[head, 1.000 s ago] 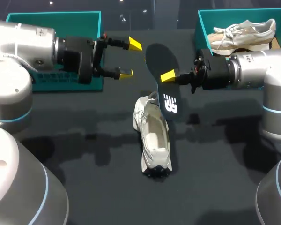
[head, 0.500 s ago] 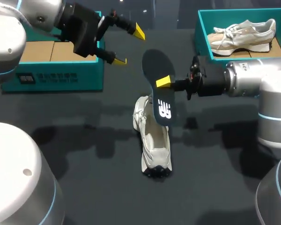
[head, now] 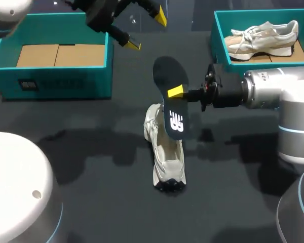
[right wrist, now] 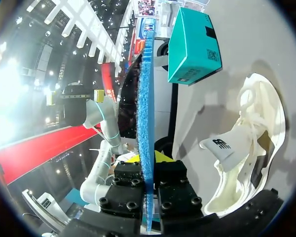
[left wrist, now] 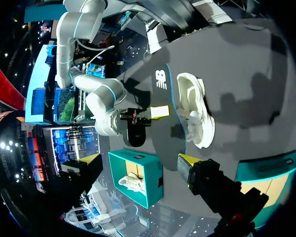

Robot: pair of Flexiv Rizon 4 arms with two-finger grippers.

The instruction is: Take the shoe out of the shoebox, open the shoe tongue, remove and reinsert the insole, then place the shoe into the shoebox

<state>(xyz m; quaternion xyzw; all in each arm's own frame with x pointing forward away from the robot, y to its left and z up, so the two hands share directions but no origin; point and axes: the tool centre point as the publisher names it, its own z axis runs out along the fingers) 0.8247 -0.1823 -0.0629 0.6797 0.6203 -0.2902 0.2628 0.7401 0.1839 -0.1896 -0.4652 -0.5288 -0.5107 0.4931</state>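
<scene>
A white shoe (head: 165, 154) lies on the dark table, heel toward me, its tongue (right wrist: 226, 146) pulled open. My right gripper (head: 177, 93) is shut on a dark insole (head: 167, 71) and holds it roughly flat above the shoe's toe end. From the right wrist view the insole (right wrist: 147, 94) shows as a thin blue edge between the fingers (right wrist: 164, 157), with the shoe (right wrist: 249, 148) beside and below it. My left gripper (head: 148, 30) hangs open high over the far side of the table, nothing between its tips. From there it looks down on the shoe (left wrist: 195, 106) and insole (left wrist: 158, 91).
A teal shoebox (head: 55, 83) with a cardboard floor stands at the far left. Another teal shoebox (head: 220, 25) at the far right holds a second shoe (head: 263, 34). Open dark tabletop lies around and in front of the shoe.
My left arm has lifted up and back, uncovering the left shoebox, gripper still open. My right gripper has carried the insole slightly left, over the shoe.
</scene>
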